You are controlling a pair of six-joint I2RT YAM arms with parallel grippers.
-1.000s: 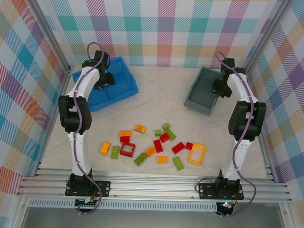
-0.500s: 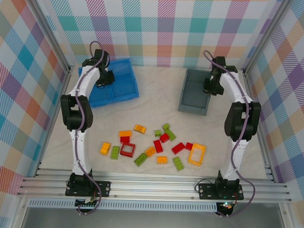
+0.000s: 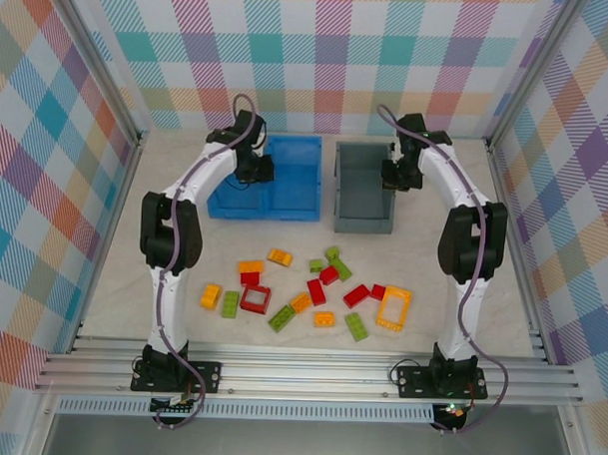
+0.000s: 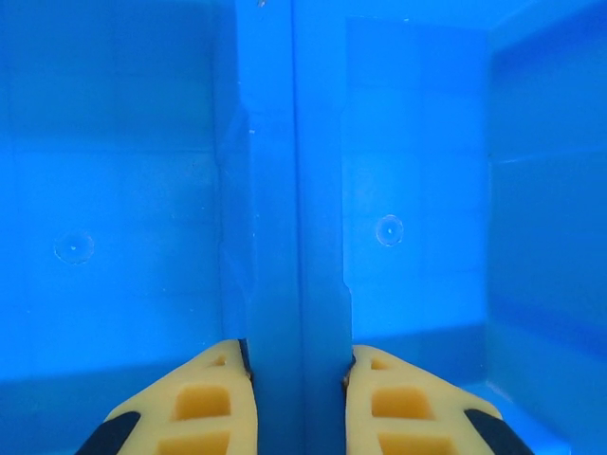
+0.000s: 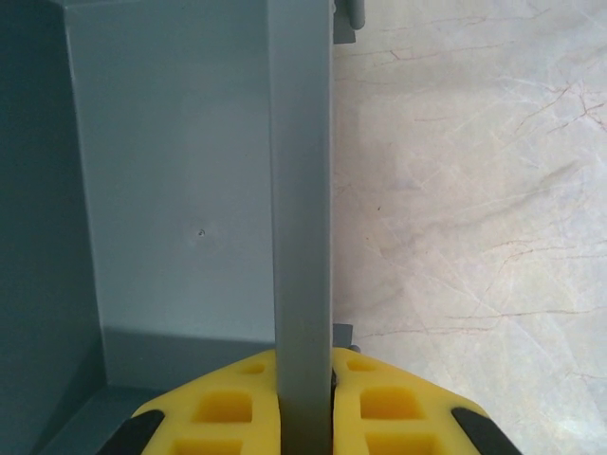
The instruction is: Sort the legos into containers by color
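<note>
Blue bin [image 3: 294, 182] and grey bin [image 3: 363, 195] each clamped.

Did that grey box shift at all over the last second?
Yes. The grey bin slid left, from above the right end of the legos toward their middle, and now sits beside the blue bin.

Two slim arms, left arm [image 3: 167, 233] and right arm [image 3: 475, 238]: white links, black joint housings, grey-purple cables looped alongside, black base plates [image 3: 174, 373] bolted onto the aluminium rail [image 3: 309, 372]; fingers [image 4: 242, 398] yellow, square-pocketed, black-edged.
</note>
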